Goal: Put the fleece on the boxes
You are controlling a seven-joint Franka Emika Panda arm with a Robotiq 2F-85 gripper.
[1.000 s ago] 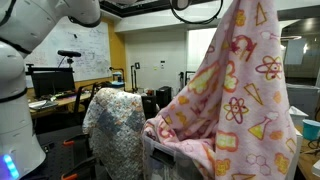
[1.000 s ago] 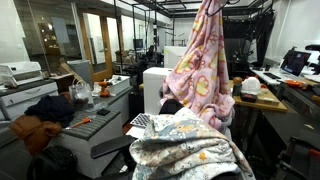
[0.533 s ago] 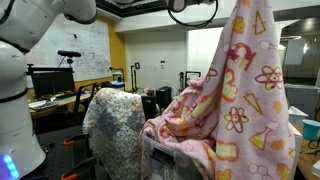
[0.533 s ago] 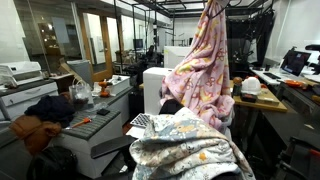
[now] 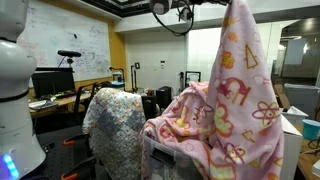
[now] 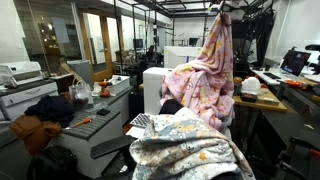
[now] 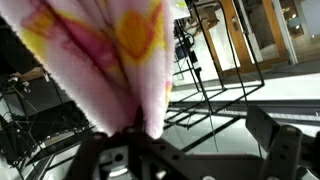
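Arm (image 5: 165, 8): stretched high overhead.
Gripper (image 7: 190, 150): jaws spread wide, fleece (image 5: 238, 100) hanging from one of them.
Fleece foot: heaped on boxes (image 5: 153, 160).

Both exterior views are evenly lit by indoor lighting, pretty sharp, with no harsh shadows anywhere. The wrist view is way softer: the fleece (image 7: 110, 60) right at the lens is pure blur, and the bright background looks washed out.
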